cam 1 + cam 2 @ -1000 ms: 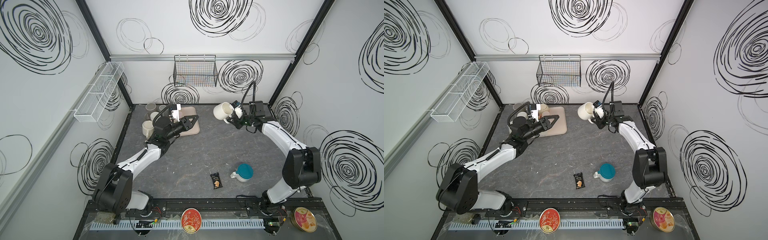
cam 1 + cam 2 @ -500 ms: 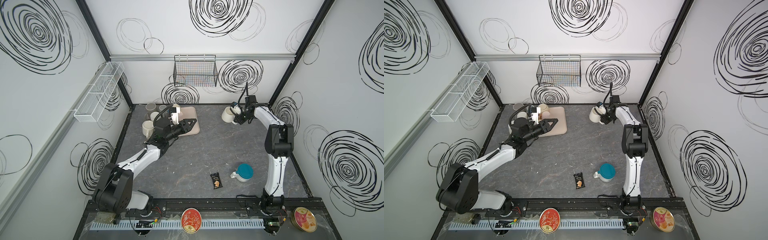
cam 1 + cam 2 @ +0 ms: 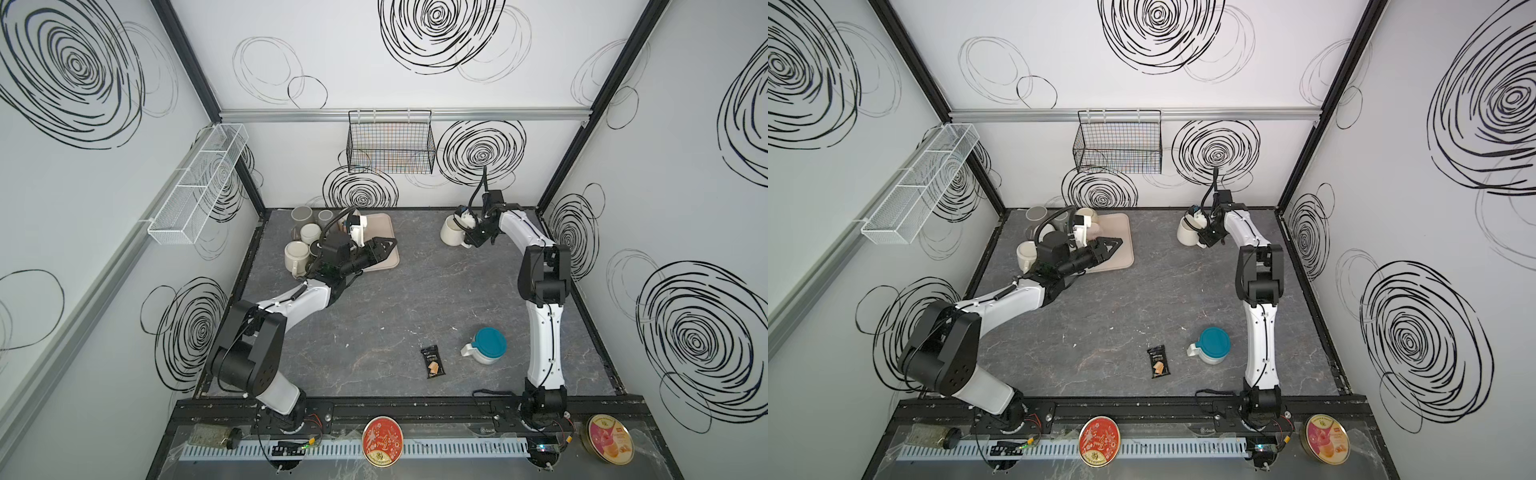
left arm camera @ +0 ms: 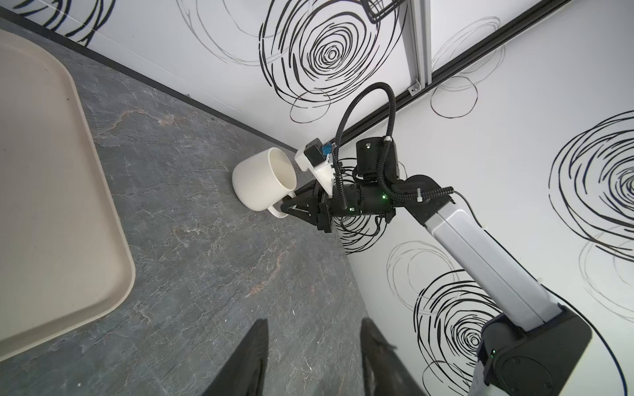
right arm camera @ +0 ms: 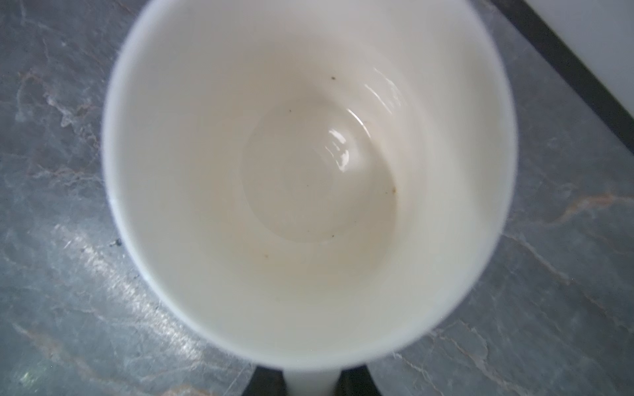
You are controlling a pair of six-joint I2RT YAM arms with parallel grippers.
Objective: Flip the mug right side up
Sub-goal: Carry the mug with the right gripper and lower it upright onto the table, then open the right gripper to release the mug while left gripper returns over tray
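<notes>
Mug (image 3: 453, 233) sits mouth-up near the back wall, right gripper (image 4: 286, 206) clamped on its handle, arm outstretched.

You're looking at a robotics lab test cell: white panel walls (image 3: 353, 50) scrawled with black swirls, black frame posts (image 3: 186, 62), a grey marbled surface (image 3: 415, 299), a wire basket (image 3: 390, 145) hung behind, and a left arm (image 3: 299, 301) and right arm (image 3: 540, 345) bolted to a front rail (image 3: 415, 409).

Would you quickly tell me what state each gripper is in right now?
Left gripper: open, holding nothing.
Right gripper: shut on the handle of the white mug.
</notes>
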